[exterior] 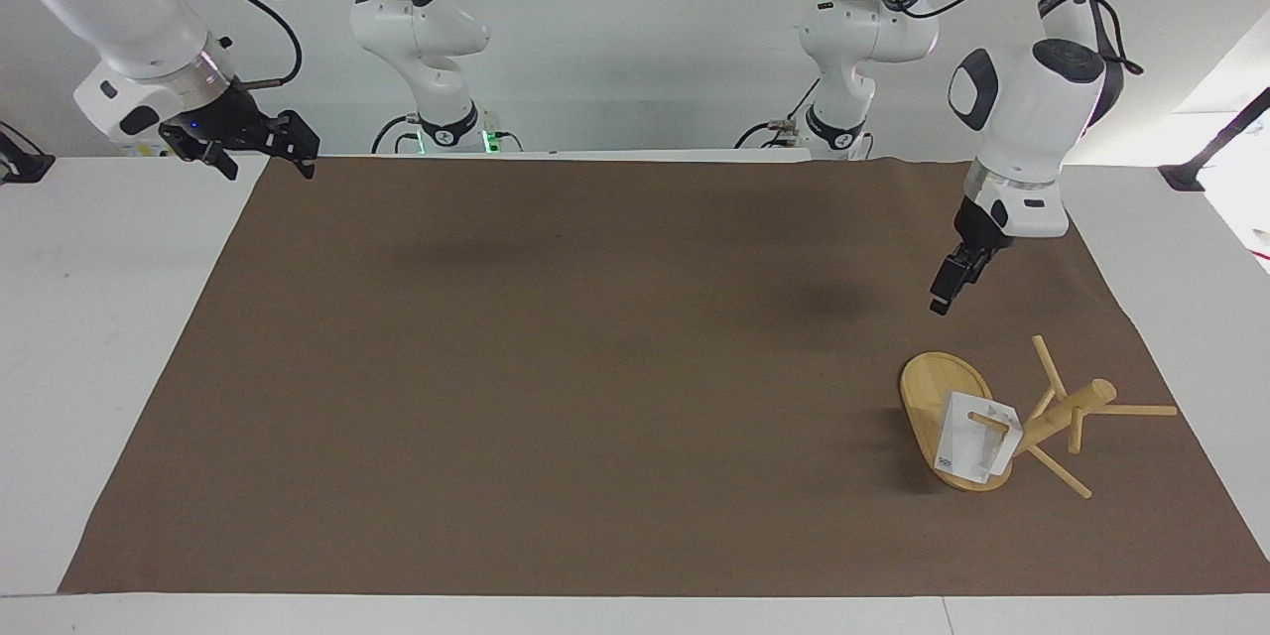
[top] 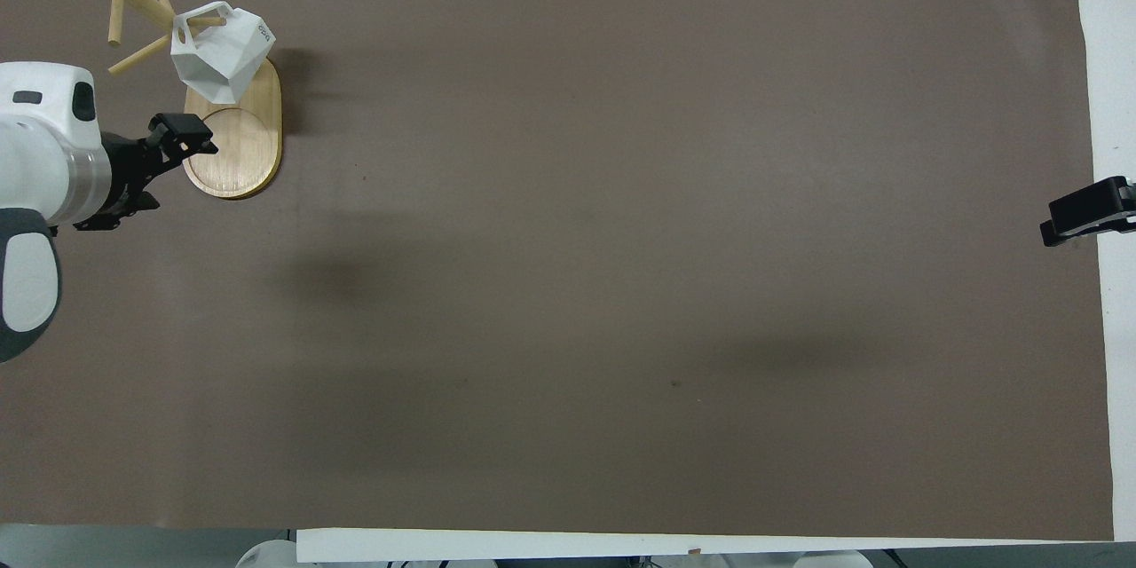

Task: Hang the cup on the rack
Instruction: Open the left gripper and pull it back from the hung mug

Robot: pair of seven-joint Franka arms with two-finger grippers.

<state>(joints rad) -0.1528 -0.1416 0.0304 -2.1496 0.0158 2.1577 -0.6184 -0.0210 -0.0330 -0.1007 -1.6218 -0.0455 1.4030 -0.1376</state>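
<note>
The cup (exterior: pixel 977 449) is hung on a rack (exterior: pixel 1032 417) peg. The left gripper (exterior: pixel 945 290) is raised above the mat (exterior: pixel 595 367), fingers apart and empty. The right gripper (exterior: pixel 260 144) waits spread wide at its own table end.

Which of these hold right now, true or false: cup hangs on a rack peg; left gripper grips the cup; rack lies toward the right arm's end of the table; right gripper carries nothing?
1. The cup hangs by its handle on a peg of the rack. True.
2. The left gripper grips the cup. False: it is up in the air, apart from the cup, holding nothing.
3. The rack lies toward the right arm's end of the table. False: it is at the left arm's end.
4. The right gripper carries nothing. True: it waits over the brown mat's end edge.
</note>
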